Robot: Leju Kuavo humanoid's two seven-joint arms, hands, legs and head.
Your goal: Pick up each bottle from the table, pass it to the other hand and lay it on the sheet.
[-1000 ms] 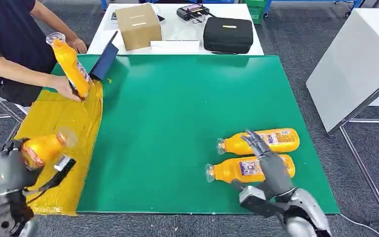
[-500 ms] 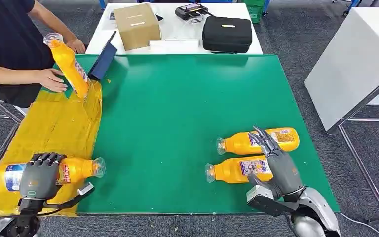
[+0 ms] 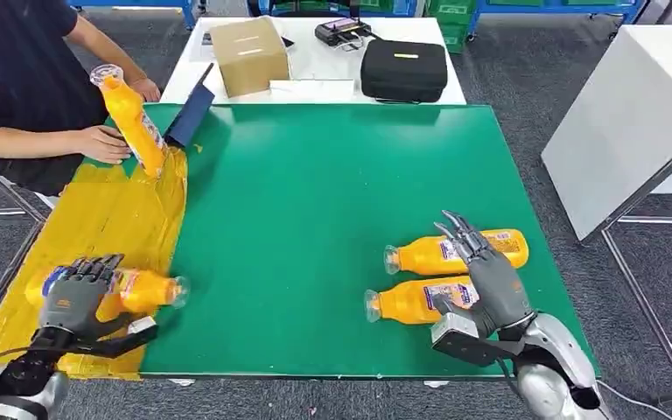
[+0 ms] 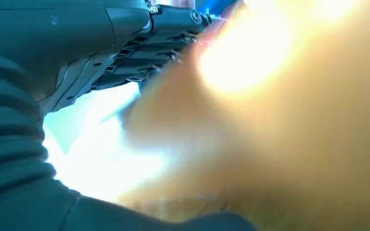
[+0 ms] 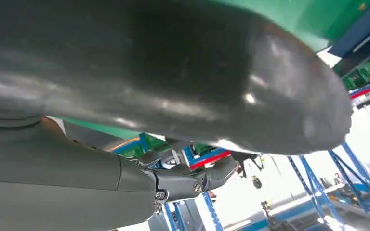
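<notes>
An orange juice bottle (image 3: 147, 290) lies on the yellow sheet (image 3: 114, 219) near the table's front left, cap toward the green mat. My left hand (image 3: 74, 293) rests over its base end with fingers stretched out; the left wrist view shows the straight fingers (image 4: 144, 53) beside a blurred orange bottle (image 4: 270, 120). Two more bottles lie side by side at the front right, a far one (image 3: 420, 254) and a near one (image 3: 407, 302). My right hand (image 3: 490, 280) lies open over the near one, fingers reaching the far one. A fourth bottle (image 3: 131, 122) stands upright on the sheet's far end, a person's hand beside it.
The person sits at the far left with one hand (image 3: 105, 144) on the sheet. A dark tablet (image 3: 188, 114) leans at the mat's far left corner. Behind the green mat (image 3: 315, 192) are a cardboard box (image 3: 247, 54) and a black case (image 3: 404, 70). A white table (image 3: 630, 114) stands at right.
My left hand brought its bottle down from mid-air and laid it on the sheet, then its fingers straightened. The right hand stayed over the two bottles. The person let the upright bottle stand.
</notes>
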